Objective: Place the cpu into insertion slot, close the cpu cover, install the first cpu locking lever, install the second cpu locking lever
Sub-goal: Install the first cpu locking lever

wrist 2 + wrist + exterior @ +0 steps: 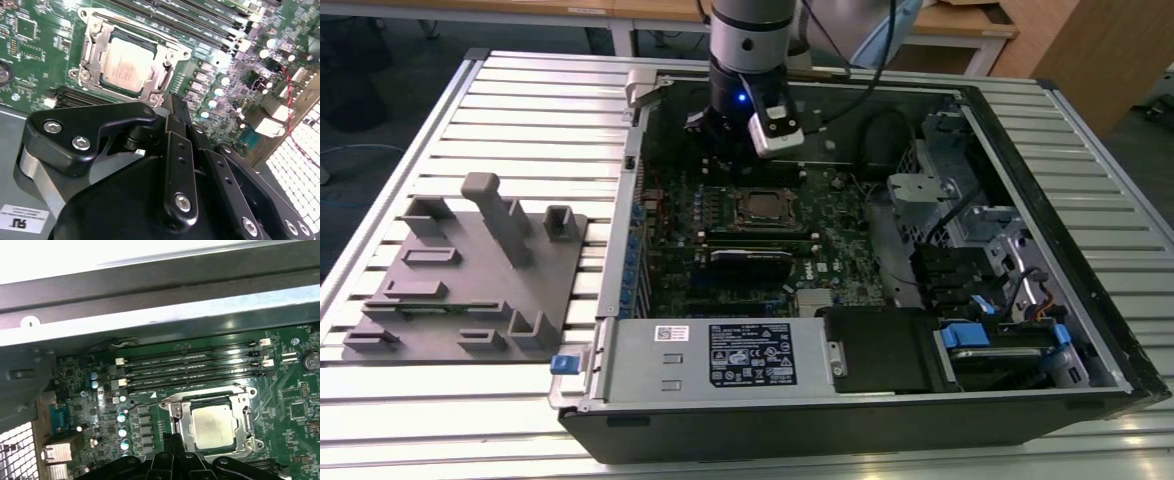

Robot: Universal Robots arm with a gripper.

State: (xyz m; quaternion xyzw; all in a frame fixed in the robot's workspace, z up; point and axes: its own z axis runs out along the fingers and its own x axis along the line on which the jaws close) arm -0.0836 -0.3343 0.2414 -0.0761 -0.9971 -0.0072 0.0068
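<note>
The cpu (127, 62) lies flat in the insertion slot (88, 26) on the green motherboard, its silver-tan top showing through the window of the cpu cover (151, 86). The cover's silver frame lies down around the chip. In the first wrist view the cpu (212, 425) and the cover (210, 399) sit just past my fingertips, and a thin wire lever (152, 399) runs off the socket's corner. My gripper (175, 102) hovers beside the socket, its black fingers shut together with nothing between them. In the exterior view the gripper (727, 150) hangs just behind the cpu (762, 206).
The motherboard sits inside an open computer case (1067, 250) with a power supply (720, 352) at the front and drive cages at the exterior view's right. Memory slots (190, 365) run beside the socket. A grey fixture (467, 270) stands on the slatted table at the exterior view's left.
</note>
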